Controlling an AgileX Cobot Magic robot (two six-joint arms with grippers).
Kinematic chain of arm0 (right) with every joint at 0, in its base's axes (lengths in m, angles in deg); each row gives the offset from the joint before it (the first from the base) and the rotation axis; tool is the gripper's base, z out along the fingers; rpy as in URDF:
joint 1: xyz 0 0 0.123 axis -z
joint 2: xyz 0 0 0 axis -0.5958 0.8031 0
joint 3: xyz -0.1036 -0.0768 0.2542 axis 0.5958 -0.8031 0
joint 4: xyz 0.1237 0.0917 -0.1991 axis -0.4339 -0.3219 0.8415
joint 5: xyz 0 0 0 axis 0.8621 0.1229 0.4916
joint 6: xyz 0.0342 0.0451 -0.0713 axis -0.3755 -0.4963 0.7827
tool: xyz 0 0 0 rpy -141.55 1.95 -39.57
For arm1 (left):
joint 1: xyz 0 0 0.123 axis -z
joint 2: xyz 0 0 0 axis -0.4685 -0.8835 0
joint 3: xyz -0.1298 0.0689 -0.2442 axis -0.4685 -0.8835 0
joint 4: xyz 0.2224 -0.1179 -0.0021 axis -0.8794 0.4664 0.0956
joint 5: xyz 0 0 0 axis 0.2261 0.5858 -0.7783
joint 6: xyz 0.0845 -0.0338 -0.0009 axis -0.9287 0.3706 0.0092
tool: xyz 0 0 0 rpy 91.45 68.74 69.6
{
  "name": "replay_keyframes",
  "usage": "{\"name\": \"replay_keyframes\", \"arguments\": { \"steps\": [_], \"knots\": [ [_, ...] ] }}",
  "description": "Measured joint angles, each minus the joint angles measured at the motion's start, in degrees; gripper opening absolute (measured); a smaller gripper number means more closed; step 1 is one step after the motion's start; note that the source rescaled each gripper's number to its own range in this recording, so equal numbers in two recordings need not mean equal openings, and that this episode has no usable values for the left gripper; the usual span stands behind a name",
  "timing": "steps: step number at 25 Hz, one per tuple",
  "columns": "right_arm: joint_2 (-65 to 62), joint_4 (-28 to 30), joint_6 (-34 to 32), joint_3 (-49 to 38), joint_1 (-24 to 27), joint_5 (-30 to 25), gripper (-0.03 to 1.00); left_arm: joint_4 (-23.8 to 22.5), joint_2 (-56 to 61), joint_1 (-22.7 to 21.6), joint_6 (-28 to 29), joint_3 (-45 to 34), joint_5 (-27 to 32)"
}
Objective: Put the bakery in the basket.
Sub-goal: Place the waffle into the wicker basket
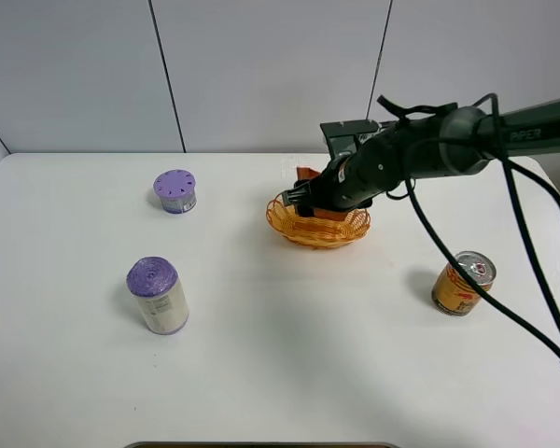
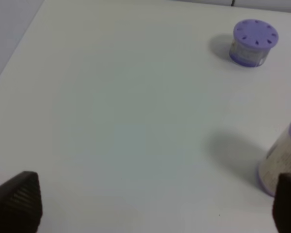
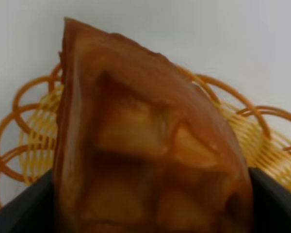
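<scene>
The orange-yellow woven basket [image 1: 310, 231] sits on the white table right of centre. My right gripper [image 1: 319, 198] hangs over it, shut on the orange-brown waffle pastry [image 1: 308, 175]. In the right wrist view the pastry [image 3: 145, 145] fills the frame between the dark fingers [image 3: 24, 208], with the basket's looped rim [image 3: 12, 141] behind it. I cannot tell whether the pastry touches the basket floor. My left gripper [image 2: 150, 206] is open and empty above bare table; only its two dark fingertips [image 2: 17, 199] show. It is out of view in the high view.
A gold drink can [image 1: 462, 282] stands upright at the right. A short purple-lidded jar [image 1: 175, 191] stands at the back left, also in the left wrist view [image 2: 254, 42]. A taller purple-topped white cylinder [image 1: 157, 295] stands front left, at the left wrist view's edge [image 2: 283, 162].
</scene>
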Motion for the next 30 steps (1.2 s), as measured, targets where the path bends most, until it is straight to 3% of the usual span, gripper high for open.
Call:
{"name": "replay_keyframes", "arguments": {
  "steps": [8,25,30],
  "knots": [
    [5.79,-0.46,0.00,-0.06,0.00,4.65,0.03,0.00,0.00,0.00,0.00,0.00,0.00],
    [6.02,-2.64,0.38,-0.06,0.00,6.03,0.03,0.00,0.00,0.00,0.00,0.00,0.00],
    [6.25,-2.97,0.38,-0.06,0.00,6.05,0.41,0.00,0.00,0.00,0.00,0.00,0.00]
  ]
}}
